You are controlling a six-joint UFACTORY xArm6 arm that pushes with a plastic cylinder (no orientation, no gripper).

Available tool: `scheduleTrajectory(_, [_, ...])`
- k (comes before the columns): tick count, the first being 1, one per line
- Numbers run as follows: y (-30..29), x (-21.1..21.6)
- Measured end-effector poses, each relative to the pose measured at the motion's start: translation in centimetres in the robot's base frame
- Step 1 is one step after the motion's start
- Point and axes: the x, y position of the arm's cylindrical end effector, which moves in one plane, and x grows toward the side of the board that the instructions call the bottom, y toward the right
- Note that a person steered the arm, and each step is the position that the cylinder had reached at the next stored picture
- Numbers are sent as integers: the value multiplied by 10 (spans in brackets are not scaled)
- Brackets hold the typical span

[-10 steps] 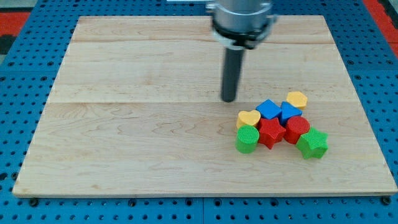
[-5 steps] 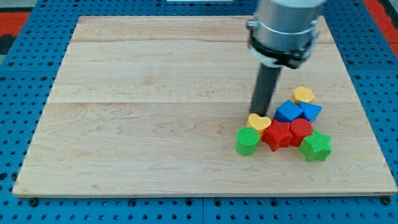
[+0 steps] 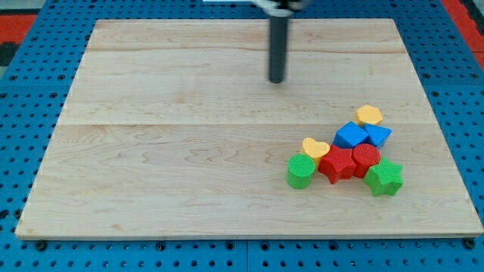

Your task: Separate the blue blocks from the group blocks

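Two blue blocks sit side by side at the view's right: a blue cube (image 3: pixel 351 136) and a blue triangular block (image 3: pixel 377 135). They touch a yellow block (image 3: pixel 369 115) above and a red cylinder (image 3: pixel 366 158) below. A yellow heart (image 3: pixel 314 147), a red star (image 3: pixel 337 164), a green cylinder (image 3: pixel 300 171) and a green star (image 3: pixel 384 177) complete the cluster. My tip (image 3: pixel 277 80) is well up and to the left of the cluster, touching no block.
The wooden board (image 3: pixel 151 151) lies on a blue pegboard (image 3: pixel 23 113) that surrounds it on all sides.
My tip moved right into the cluster, shifting the blue blocks and yellow heart rightward, then pulled away up and left to the board's upper middle.
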Motion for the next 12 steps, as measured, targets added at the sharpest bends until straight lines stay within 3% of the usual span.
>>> scheduleTrajectory(1, [111, 24])
scheduleTrajectory(2, [162, 65])
scheduleTrajectory(4, [128, 127])
scheduleTrajectory(8, [-47, 99])
scheduleTrajectory(10, [-80, 119])
scheduleTrajectory(12, [-11, 138])
